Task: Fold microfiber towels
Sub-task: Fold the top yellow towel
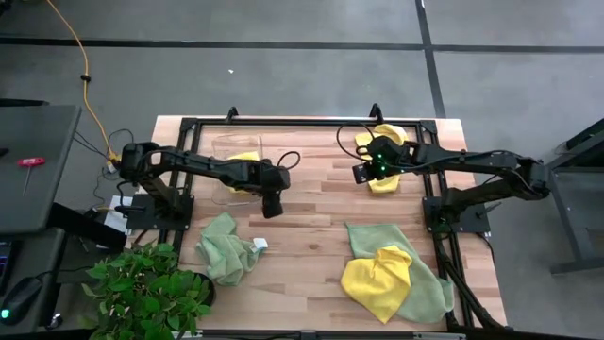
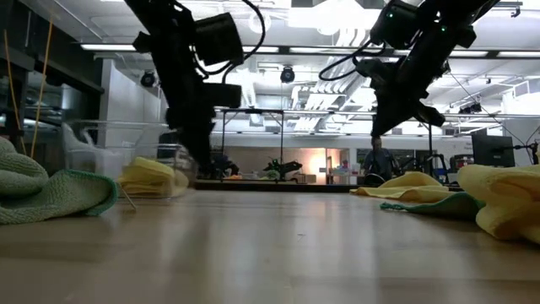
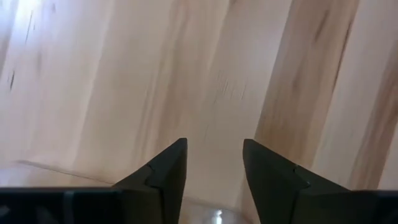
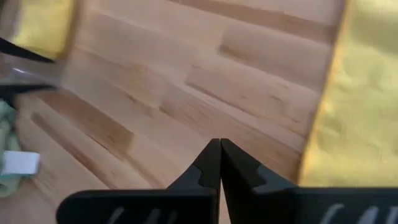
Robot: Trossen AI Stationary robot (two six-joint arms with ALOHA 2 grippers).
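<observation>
The left gripper (image 3: 213, 163) is hanging with fingers parted and empty over bare bench (image 1: 311, 212), beside a clear bin (image 1: 236, 165) holding a yellow towel (image 1: 243, 161). The right gripper (image 4: 219, 163), fingers pressed closed, is hovering by another yellow towel (image 1: 385, 159). The high and low views are showing the yellow-on-green towels (image 1: 392, 279) and the crumpled green towel (image 1: 225, 247).

A bright yellow towel (image 1: 381, 280) is lying over a pale sage green towel (image 1: 427, 291). Another sage green towel (image 1: 224, 248) is showing a small white tag (image 1: 260, 244). A yellow towel (image 1: 385, 151) is glowing near the dark right gripper (image 1: 361, 174). The butcher-block table (image 1: 311, 203) is showing pale and tan wood strips.
</observation>
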